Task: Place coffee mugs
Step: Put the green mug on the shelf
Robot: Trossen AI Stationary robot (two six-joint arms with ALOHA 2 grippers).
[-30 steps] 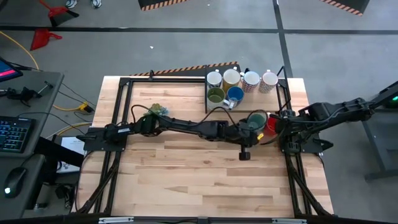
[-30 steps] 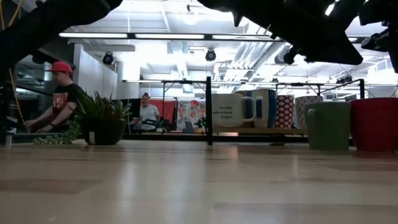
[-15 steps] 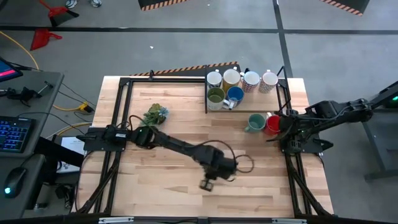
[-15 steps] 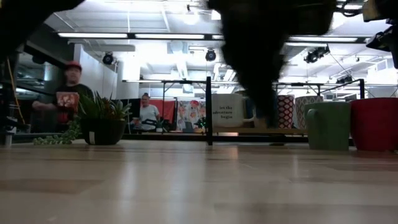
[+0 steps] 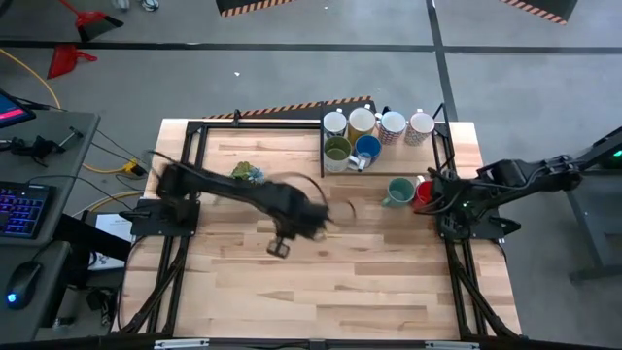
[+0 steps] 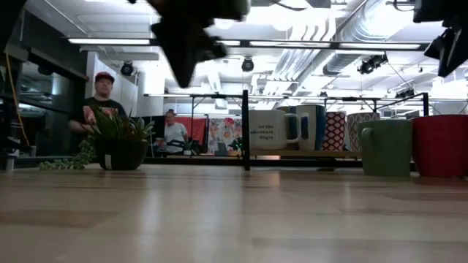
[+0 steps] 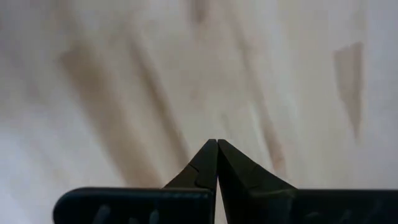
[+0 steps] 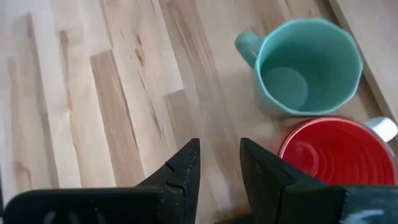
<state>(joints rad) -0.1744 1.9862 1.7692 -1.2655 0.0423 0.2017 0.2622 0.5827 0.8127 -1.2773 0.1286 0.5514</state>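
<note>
Presently: wood table, black rack at 1 o'clock w/ six mugs — white mug, cream mug, two patterned mugs, olive mug, blue mug. Teal mug and red mug stand touching at 3 o'clock, outside rack; small plant at 11 o'clock. Left gripper blurred over table centre, fingers pressed together, empty; right gripper just beside red mug, jaws narrowly parted, holding nothing.

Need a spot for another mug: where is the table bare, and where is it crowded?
Bare: the table boards on the near side, below the left gripper. Crowded: the far right corner, six mugs clustered, plus the teal mug and red mug by the right gripper.
</note>
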